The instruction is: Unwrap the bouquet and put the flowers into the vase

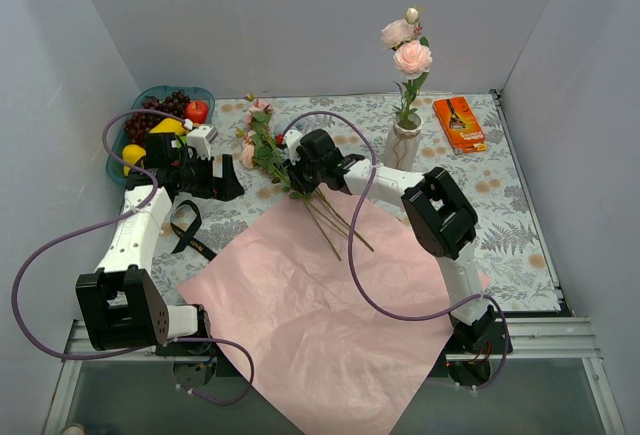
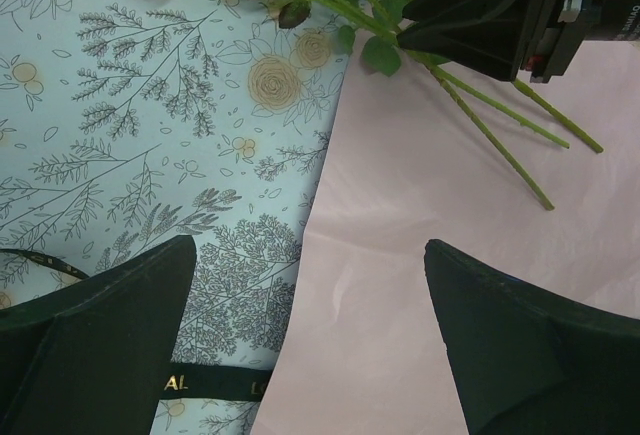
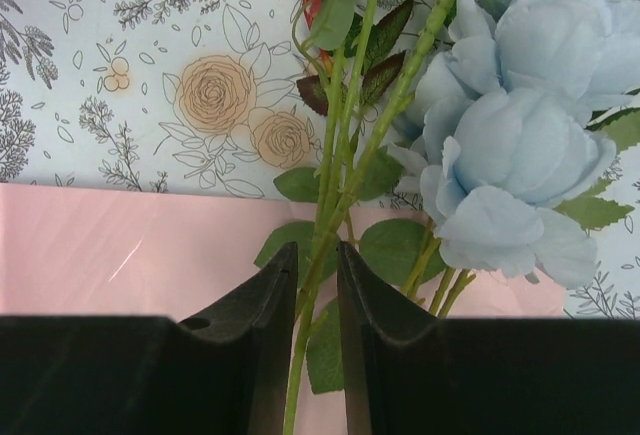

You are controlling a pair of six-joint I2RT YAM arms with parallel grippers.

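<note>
Our flowers (image 1: 265, 150) lie blooms toward eleven o'clock, stems toward five. The right gripper (image 3: 317, 255) narrowly flanks several stems, pinch unclear. The left gripper (image 2: 308, 245) is spread wide.

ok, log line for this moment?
paper flat | roses in vase | right end effector astride flowers stems, grip unclear | left end effector open, empty

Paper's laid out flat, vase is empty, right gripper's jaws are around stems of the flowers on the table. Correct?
No: the vase is not empty; it holds pink roses, as the top external view shows. The rest stands: the paper lies flat, and the right gripper has its jaws around stems of the flowers on the table.
</note>
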